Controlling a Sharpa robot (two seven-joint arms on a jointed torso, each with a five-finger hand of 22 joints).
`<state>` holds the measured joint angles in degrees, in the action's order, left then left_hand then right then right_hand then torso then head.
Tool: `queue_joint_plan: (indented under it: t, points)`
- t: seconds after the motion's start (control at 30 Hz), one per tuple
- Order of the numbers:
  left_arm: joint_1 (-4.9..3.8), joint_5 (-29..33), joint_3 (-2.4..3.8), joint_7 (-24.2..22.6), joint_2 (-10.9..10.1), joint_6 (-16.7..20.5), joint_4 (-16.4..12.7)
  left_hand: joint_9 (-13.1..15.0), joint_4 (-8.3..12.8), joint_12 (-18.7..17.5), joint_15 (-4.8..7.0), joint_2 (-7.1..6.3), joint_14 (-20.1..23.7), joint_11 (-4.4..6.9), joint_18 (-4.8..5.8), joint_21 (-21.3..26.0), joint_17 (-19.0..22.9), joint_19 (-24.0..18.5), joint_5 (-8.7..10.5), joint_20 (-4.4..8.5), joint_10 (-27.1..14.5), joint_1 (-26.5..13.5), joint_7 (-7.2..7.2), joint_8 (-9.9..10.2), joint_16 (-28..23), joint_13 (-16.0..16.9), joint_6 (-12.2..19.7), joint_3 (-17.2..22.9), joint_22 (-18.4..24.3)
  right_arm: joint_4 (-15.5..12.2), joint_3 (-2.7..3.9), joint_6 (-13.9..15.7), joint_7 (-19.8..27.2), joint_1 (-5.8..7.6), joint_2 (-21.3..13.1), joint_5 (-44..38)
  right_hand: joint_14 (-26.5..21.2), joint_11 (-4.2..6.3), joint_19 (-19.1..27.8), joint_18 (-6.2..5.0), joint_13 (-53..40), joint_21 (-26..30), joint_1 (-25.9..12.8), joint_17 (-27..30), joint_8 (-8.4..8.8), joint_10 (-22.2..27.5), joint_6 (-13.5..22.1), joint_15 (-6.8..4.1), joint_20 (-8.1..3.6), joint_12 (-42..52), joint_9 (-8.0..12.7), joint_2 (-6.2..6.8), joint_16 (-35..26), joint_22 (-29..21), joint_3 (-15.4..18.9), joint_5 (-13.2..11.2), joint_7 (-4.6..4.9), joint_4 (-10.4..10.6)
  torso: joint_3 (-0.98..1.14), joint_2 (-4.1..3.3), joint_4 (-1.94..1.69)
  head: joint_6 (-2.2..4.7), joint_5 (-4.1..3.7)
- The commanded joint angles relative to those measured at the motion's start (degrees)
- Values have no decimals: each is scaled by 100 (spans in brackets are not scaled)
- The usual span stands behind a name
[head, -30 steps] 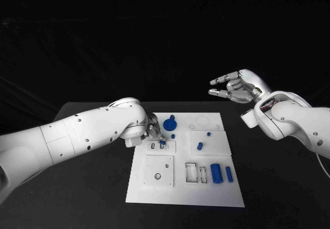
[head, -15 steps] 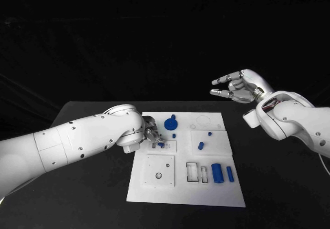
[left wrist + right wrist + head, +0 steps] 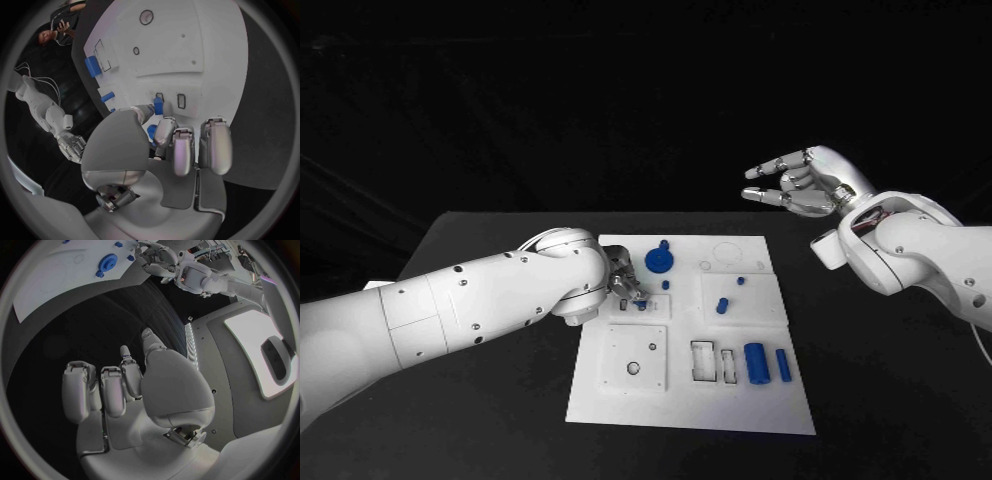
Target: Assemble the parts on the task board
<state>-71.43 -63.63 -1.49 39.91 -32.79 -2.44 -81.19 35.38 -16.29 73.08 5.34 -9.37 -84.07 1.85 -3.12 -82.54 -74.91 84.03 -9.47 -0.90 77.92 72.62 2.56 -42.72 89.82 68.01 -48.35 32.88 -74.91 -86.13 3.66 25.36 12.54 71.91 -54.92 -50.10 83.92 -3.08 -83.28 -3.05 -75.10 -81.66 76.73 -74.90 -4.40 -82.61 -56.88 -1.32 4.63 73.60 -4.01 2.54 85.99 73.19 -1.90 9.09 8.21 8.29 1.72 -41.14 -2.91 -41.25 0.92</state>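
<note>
The white task board (image 3: 689, 400) lies in the middle of the black table. My left hand (image 3: 620, 283) hangs over its upper left part, by two small slots. Thumb and a finger pinch a small blue part (image 3: 640, 303), which stands at one slot in the left wrist view (image 3: 158, 106). The other fingers (image 3: 212, 145) stay over the board. My right hand (image 3: 798, 183) is raised high beyond the board's far right corner, its fingers apart and loosely curled, with nothing in it (image 3: 125, 385).
A blue gear (image 3: 658, 263) sits near the board's far edge. Two small blue pegs (image 3: 721, 305) stand mid-board. A blue cylinder (image 3: 753, 362) and a thin blue bar (image 3: 780, 366) lie at the right, beside two rectangular slots (image 3: 711, 362).
My left arm has moved only a little over the table's left side, while its hand stays at the slots with the blue part. The right hand has barely moved.
</note>
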Motion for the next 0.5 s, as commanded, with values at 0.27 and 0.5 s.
queue_joint_plan:
  t: [0.27,0.5]
  points:
    - [39,-185,-21,156,-21,-228,-34,-7,1014,33,-13,-36,-593,5,47,-43,-1509,133,-41,-13,72,9,-24,-20,18,22,-92,978,-251,-1,0,-114,0,-4,2,-35,440,-8,29,-46,-450,24,-37,-772,-4,40,18,10,4,-11,-2,-21,-23,-5,50,22,-2,17,3,-4,2,-16,-3]
    - [42,-171,-21,206,-53,-339,-68,-7,1064,52,-12,-73,-593,9,52,-57,-1509,143,-110,-11,100,-29,-26,-13,18,50,-121,1020,-277,3,-1,-124,1,-4,2,-35,442,-7,26,-45,-450,21,-44,-781,-4,39,17,10,3,-10,-2,-22,-18,0,55,22,-2,20,-1,1,-5,-27,-7]
